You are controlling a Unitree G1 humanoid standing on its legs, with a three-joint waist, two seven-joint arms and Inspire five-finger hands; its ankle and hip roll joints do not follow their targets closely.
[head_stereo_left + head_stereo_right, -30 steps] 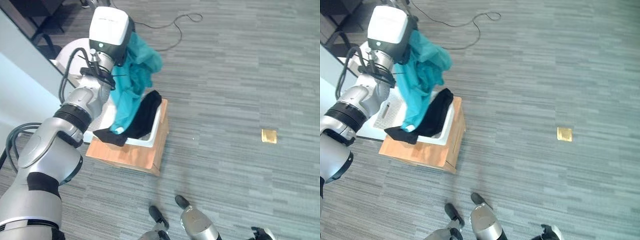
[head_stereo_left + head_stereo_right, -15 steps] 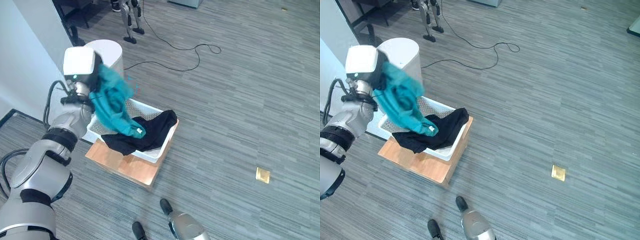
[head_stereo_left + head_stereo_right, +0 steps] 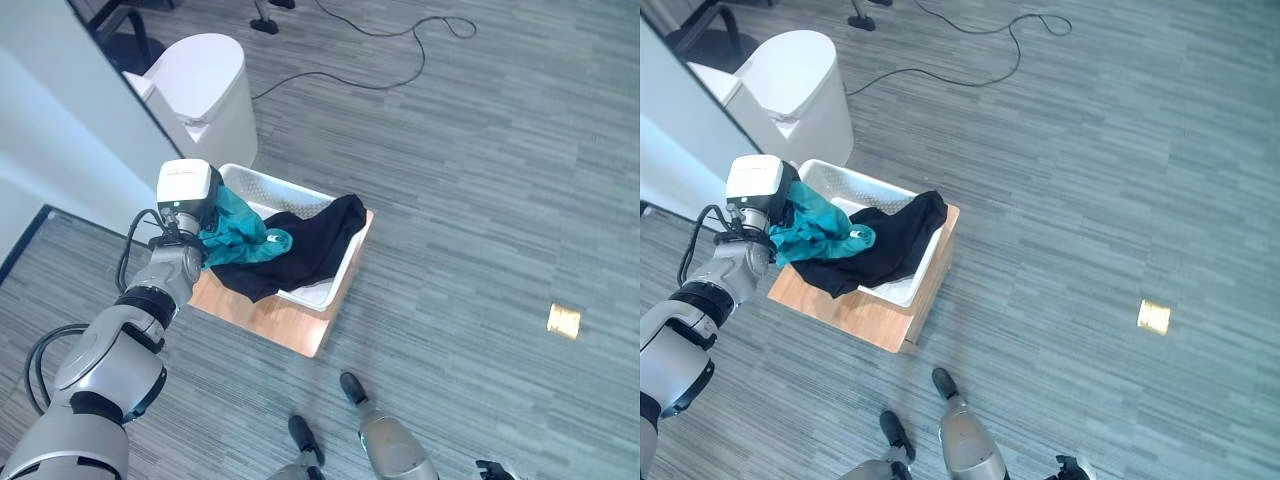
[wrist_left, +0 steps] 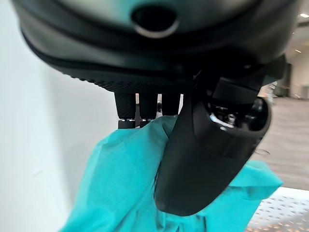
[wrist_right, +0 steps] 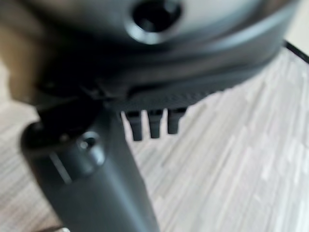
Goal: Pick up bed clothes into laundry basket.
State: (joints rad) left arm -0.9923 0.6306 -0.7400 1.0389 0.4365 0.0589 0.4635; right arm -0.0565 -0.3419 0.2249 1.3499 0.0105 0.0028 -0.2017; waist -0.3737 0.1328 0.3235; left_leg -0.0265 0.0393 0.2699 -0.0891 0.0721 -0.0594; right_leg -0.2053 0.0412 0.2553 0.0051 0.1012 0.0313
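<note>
A teal garment [image 3: 235, 232] lies bunched at the near-left corner of the white laundry basket [image 3: 262, 183], partly on top of a black garment [image 3: 305, 250] that drapes over the basket's front rim. My left hand [image 4: 207, 145] is down at that corner, its fingers and thumb curled round the teal cloth [image 4: 130, 183]. In the eye views the white wrist block [image 3: 188, 185] covers the hand. My right hand [image 5: 96, 179] hangs low over bare floor, fingers relaxed, holding nothing.
The basket sits on a low wooden box [image 3: 272, 322]. A white toilet stands just behind it beside a pale wall. A black cable [image 3: 400, 70] trails over the grey carpet further back. A small gold floor plate [image 3: 563, 320] lies to the right.
The head camera has shifted. My left hand has come down from holding the teal garment high above the basket, and the garment is still held at the basket's left edge.
</note>
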